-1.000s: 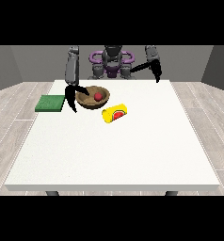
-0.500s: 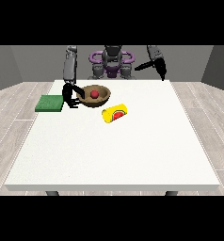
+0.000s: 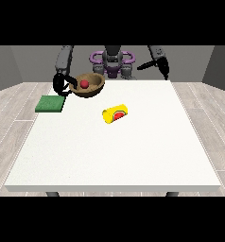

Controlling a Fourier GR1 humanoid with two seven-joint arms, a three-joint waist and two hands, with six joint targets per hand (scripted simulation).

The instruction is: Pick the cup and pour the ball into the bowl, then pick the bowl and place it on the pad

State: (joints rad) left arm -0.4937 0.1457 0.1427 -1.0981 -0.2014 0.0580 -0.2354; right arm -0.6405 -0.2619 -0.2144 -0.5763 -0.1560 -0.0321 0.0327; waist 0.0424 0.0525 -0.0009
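Observation:
A brown bowl with a red ball inside hangs tilted above the table's back left part. The hand at the view's left has its fingers curled on the bowl's left rim. A green pad lies flat on the table, below and left of the bowl. A yellow cup with a red mark lies on its side near the table's middle. The hand at the view's right is raised at the back right, away from everything; how its fingers lie is unclear.
The white table stretches wide towards the camera. The robot's purple and grey torso stands behind the far edge.
The bowl with the ball has been lifted off the table and tilted, carried by the hand at the view's left. The other arm has risen slightly.

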